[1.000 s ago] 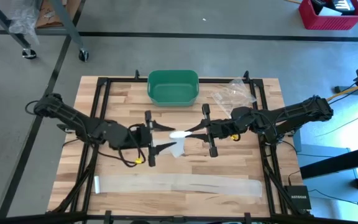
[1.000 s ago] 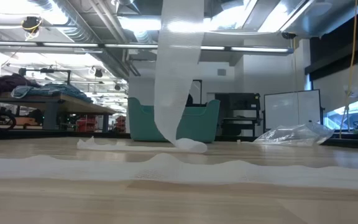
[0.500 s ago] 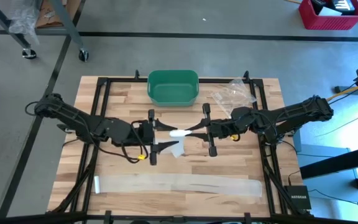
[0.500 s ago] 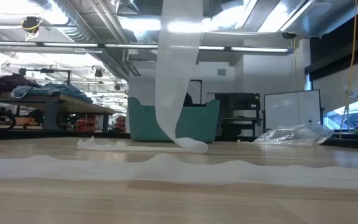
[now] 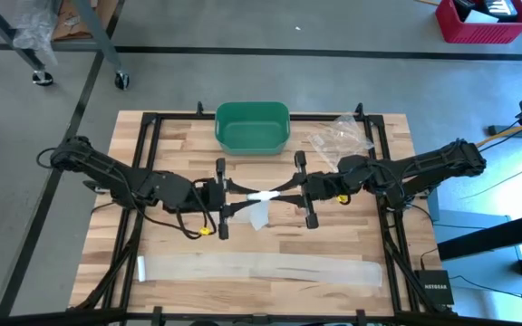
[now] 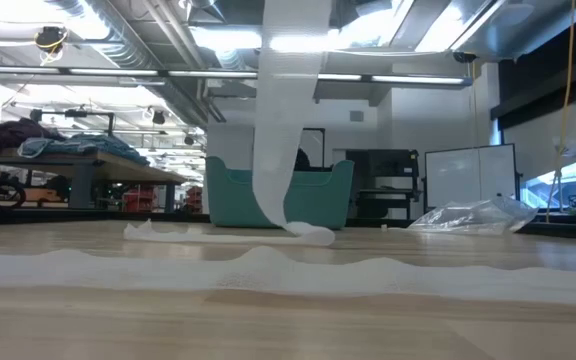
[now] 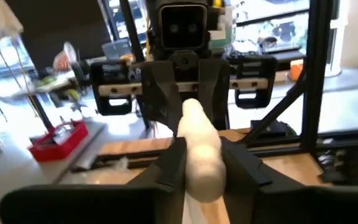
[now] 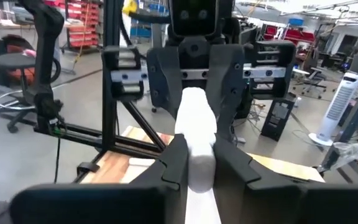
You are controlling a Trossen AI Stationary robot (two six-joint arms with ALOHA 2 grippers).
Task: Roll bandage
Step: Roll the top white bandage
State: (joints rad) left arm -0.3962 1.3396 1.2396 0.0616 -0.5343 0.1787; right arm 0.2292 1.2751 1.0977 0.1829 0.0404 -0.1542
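Bandage roll [image 5: 261, 194], soft and light, hangs above mid-counter [image 5: 333, 249] between left gripper [image 5: 234, 194] and right gripper [image 5: 284, 193], both jaws closed on its ends; you should pinch the firm core, not the limp tail [image 6: 286, 120].

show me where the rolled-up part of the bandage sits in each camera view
High view: the roll is at table centre, between the left gripper and right gripper.
Low view: roll not in it; only the hanging strip shows.
Left wrist view: centre, between that arm's fingers.
Right wrist view: centre, between that arm's fingers.
Shared landmark: the green bin, behind the strip in the low view.
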